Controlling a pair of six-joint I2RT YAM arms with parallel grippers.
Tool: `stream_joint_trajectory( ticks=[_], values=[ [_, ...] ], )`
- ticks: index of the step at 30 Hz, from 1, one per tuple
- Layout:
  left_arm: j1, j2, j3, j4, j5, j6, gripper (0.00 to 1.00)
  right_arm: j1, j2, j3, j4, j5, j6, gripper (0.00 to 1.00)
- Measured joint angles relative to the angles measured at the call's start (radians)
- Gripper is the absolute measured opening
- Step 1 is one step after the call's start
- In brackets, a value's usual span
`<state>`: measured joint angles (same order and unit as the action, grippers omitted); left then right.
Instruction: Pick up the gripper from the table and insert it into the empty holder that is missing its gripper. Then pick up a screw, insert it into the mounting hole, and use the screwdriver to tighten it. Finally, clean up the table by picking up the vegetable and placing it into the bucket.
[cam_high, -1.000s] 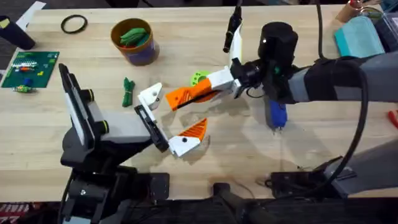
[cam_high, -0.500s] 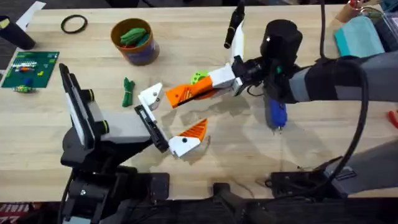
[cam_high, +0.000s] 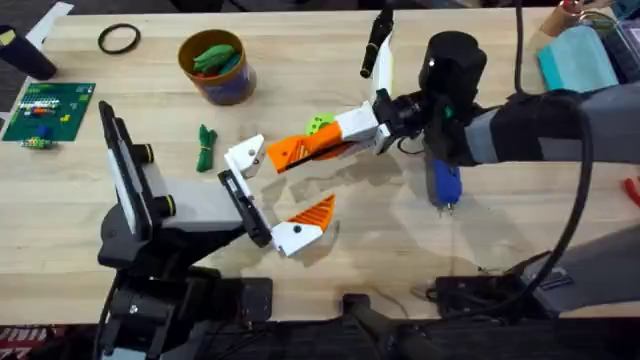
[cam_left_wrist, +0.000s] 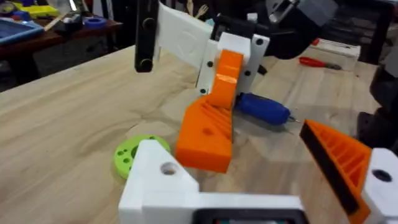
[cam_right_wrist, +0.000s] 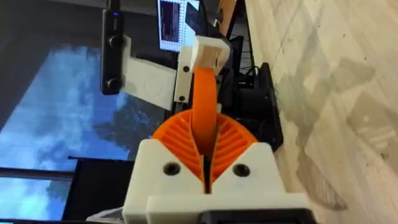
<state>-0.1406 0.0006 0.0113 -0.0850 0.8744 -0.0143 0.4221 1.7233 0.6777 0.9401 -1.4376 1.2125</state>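
My right gripper (cam_high: 318, 145) (cam_right_wrist: 204, 158) is shut on the orange gripper piece (cam_high: 282, 156) (cam_left_wrist: 205, 134) (cam_right_wrist: 204, 106). The piece's free end meets the bare white holder (cam_high: 244, 156) (cam_left_wrist: 163, 183) on one finger of my left gripper (cam_high: 283, 186), which stands open. The other left finger (cam_high: 305, 220) carries its orange pad. The blue screwdriver (cam_high: 445, 185) (cam_left_wrist: 261, 107) lies right of the grippers. The dark-green vegetable (cam_high: 206, 147) lies left of the holder, and the bucket (cam_high: 228, 88) stands behind it. I cannot make out a screw.
A lime-green disc with holes (cam_high: 320, 124) (cam_left_wrist: 132, 152) lies under the right gripper. A black ring (cam_high: 119, 38) and a green board (cam_high: 48, 110) sit at the far left, a teal pouch (cam_high: 580, 55) at the far right. A red tool (cam_left_wrist: 320, 61) lies near the right edge.
The right arm's wrist has risen slightly; the held orange piece stays close against the white holder. The left arm has barely moved.
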Motion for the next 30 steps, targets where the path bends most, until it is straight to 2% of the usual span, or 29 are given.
stream_joint_trajectory(
  ticks=[7, 21, 30],
  values=[
    [0.0, 0.0, 0.0, -0.005, 0.048, 0.0, 0.983, 0.0, 0.0, 0.0, 0.0, 0.0, 0.0, 0.016],
    [0.0, 0.0, 0.0, -0.006, 0.054, 0.034, 0.983, 0.0, 0.0, -0.006, -0.065, 0.0, 0.012, 0.016],
    [0.0, 0.0, 0.0, -0.008, 0.058, 0.038, 0.983, 0.0, 0.0, -0.016, -0.025, 0.0, -0.008, 0.016]
  ],
)
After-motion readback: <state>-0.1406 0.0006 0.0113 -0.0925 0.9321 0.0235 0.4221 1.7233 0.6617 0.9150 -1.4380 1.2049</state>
